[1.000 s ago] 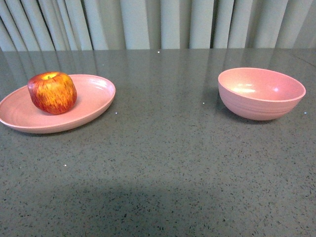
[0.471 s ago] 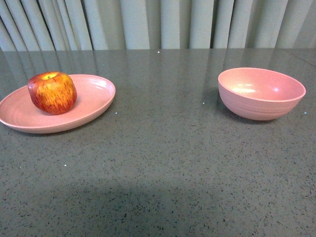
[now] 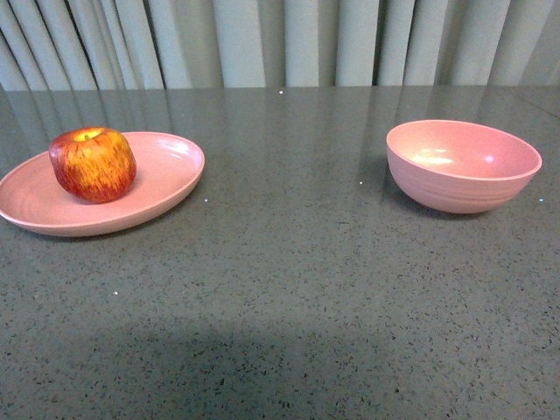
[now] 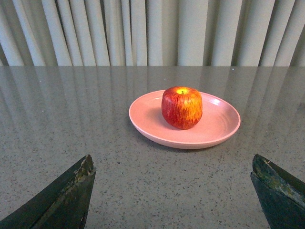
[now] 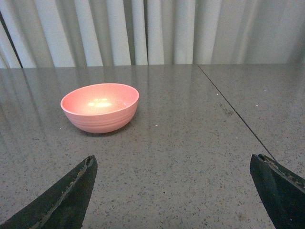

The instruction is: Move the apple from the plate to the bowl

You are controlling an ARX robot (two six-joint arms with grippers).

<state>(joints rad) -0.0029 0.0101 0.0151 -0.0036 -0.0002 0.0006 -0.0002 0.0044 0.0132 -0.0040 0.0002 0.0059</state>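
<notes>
Apple (image 4: 181,108) sits straight ahead of the left pincer (image 4: 171,162), well apart from it, resting upright on the plate (image 4: 219,121) with its yellow-green stem dip facing up. That pincer stands wide, its two dark fingers (image 4: 66,195) spread far apart and holding nothing, with only speckled grey worktop (image 4: 71,129) between them. The plate lies flat on the worktop beyond the fingertips, and the apple touches its shallow floor, not its rim. In the front view the apple is on the part of the plate farther from the bowl (image 5: 100,112).

The right pincer (image 5: 172,160) is likewise wide and grips nothing. The bowl stands upright on the worktop ahead of it, well apart and off toward the left arm's side, with a patch of light glare inside. A thin dark seam (image 5: 228,112) in the worktop runs away from the right pincer on its other side. Plate and bowl are well apart from each other. Past the far edge of the worktop hangs a pale pleated curtain (image 4: 143,28).
</notes>
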